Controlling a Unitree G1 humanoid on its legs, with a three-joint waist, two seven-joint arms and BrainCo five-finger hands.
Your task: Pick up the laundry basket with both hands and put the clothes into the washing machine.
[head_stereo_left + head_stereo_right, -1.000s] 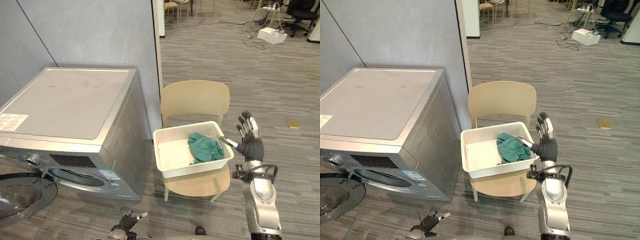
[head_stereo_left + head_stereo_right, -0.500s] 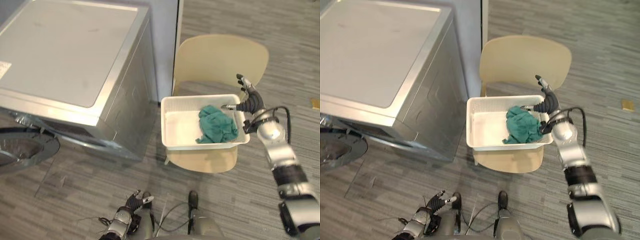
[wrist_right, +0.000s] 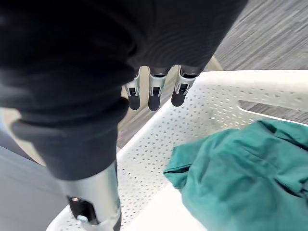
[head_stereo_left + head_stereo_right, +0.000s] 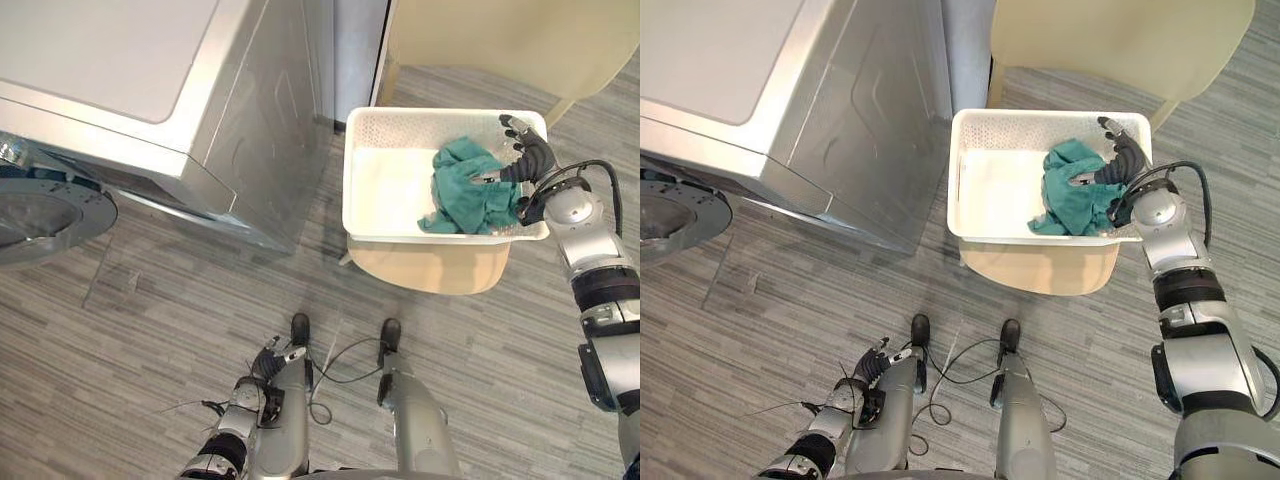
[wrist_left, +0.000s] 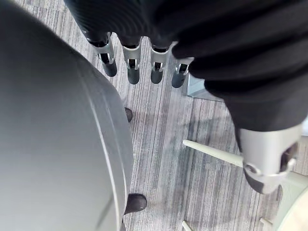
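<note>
A white laundry basket [image 4: 400, 236] sits on a beige chair [image 4: 430, 272] near the washing machine [image 4: 150, 80], with green clothes [image 4: 462, 192] bunched at its right end. The right hand [image 4: 527, 158] is above that end's rim, fingers straight and holding nothing. The left hand [image 4: 268, 360] hangs low over the floor [image 4: 150, 330], fingers relaxed and empty.

White perforated laundry basket [image 4: 388, 192], rectangular, upright on beige chair [image 4: 430, 268] seat. Crumpled teal garment [image 4: 462, 192] in its right half. Silver front-load washing machine [image 4: 150, 80] well left, round door [image 4: 40, 215] swung open.
</note>
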